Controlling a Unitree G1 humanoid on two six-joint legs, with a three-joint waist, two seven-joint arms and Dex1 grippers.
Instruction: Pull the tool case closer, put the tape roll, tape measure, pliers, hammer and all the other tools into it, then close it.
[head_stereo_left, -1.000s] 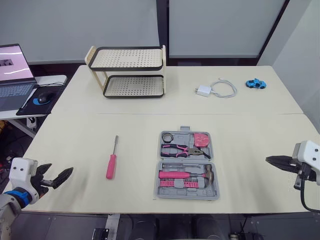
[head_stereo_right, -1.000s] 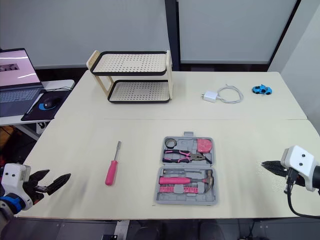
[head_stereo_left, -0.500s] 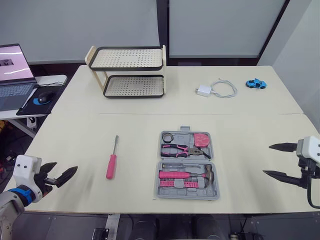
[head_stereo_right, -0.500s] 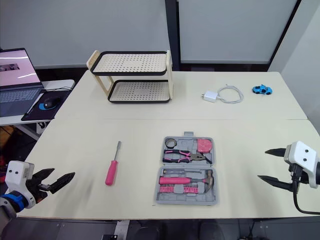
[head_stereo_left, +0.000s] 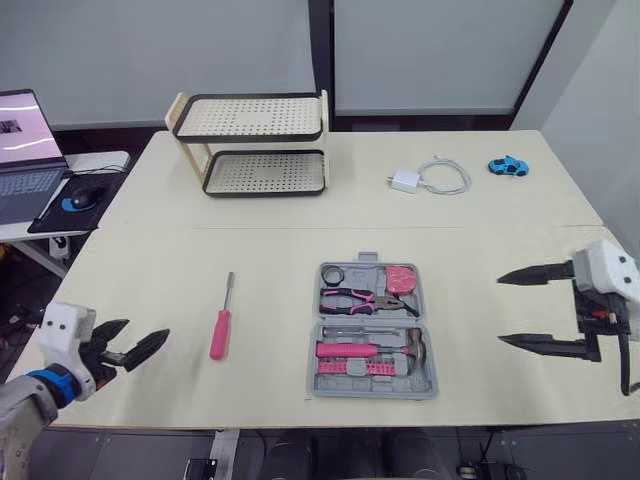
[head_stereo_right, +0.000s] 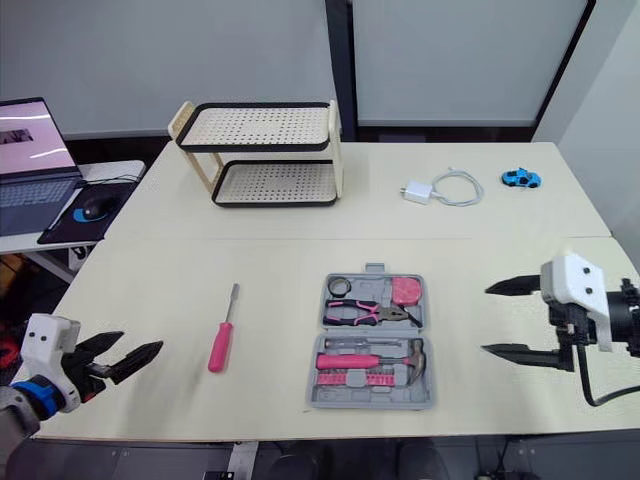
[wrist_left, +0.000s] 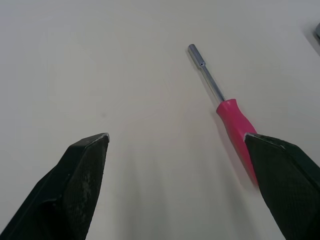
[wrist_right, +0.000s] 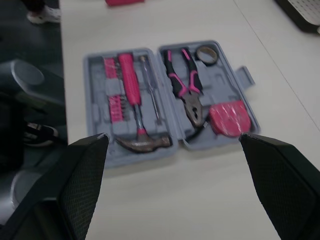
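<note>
The grey tool case (head_stereo_left: 373, 320) lies open at the middle of the table. In it are the tape roll (head_stereo_left: 333, 273), the pink tape measure (head_stereo_left: 402, 278), the pliers (head_stereo_left: 365, 298) and the hammer (head_stereo_left: 372, 349). A pink-handled screwdriver (head_stereo_left: 220, 322) lies on the table to the left of the case. My left gripper (head_stereo_left: 140, 340) is open near the front left edge, pointing at the screwdriver (wrist_left: 235, 120) from a short way off. To the right of the case, clear of it, my right gripper (head_stereo_left: 502, 310) is open with its fingers pointing at the case (wrist_right: 92, 90).
A two-tier perforated shelf (head_stereo_left: 252, 140) stands at the back left. A white charger with cable (head_stereo_left: 430, 178) and a blue toy car (head_stereo_left: 508, 166) lie at the back right. A laptop (head_stereo_left: 25, 150) and a mouse (head_stereo_left: 78, 200) sit on a side table to the left.
My right gripper has gone from shut to open and moved left toward the case. My left gripper has crept toward the screwdriver, still open.
</note>
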